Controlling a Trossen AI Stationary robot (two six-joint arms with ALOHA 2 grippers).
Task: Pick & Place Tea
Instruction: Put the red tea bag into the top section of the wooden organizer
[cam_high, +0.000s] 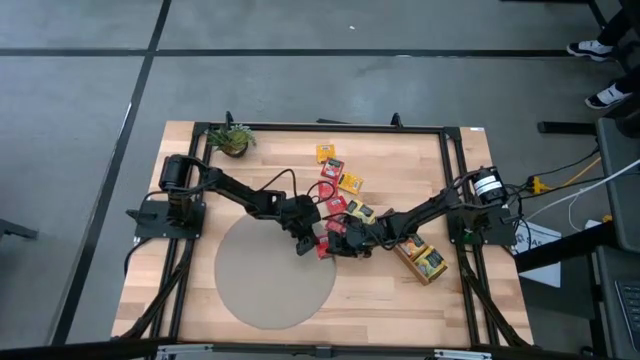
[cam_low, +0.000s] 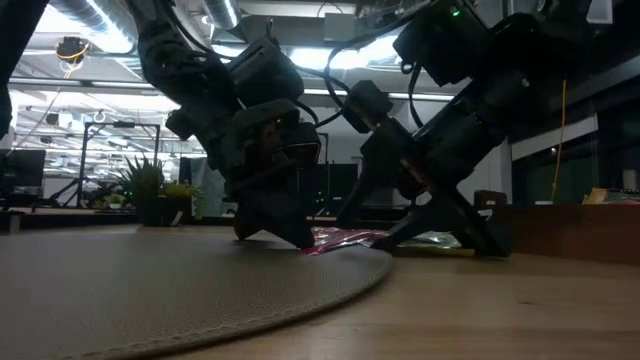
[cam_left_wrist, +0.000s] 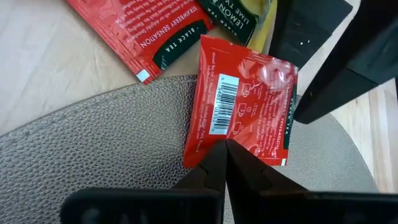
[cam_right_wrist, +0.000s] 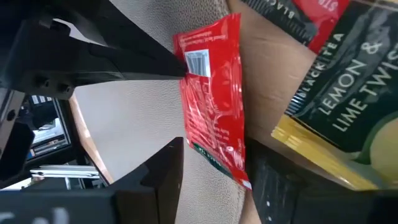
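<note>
Left wrist view: the left gripper (cam_left_wrist: 225, 163), fingers pinched together, holds the lower edge of a red tea sachet (cam_left_wrist: 245, 102) at the centre of the frame, barcode side up, on the rim of the round grey mat (cam_left_wrist: 93, 149). At the right edge of that frame the right arm's dark fingers (cam_left_wrist: 348, 68) reach in from the sachet's far side.

In the right wrist view, the right gripper (cam_right_wrist: 214, 177) stands open, its fingers either side of the same red sachet's end at the bottom centre. A lemon tea sachet (cam_right_wrist: 345, 106) fills the right of the frame.

From above, both grippers meet at the centre of the wooden table (cam_high: 400, 300), at the mat's right edge, with more sachets (cam_high: 340, 180) scattered just above them and a wooden tray (cam_high: 420, 262) to the lower right. A potted plant (cam_high: 232, 138) sits at the table's upper left.

Risks, as judged from here: the left grip takes only a thin strip of paper, so the sachet could slip free or tear if the two arms pull against each other. If the right gripper closes off-centre, it could crumple the packet. The two sets of fingers are very near, and a small misstep could knock them together. A drag across the table could also catch the neighbouring packets.
</note>
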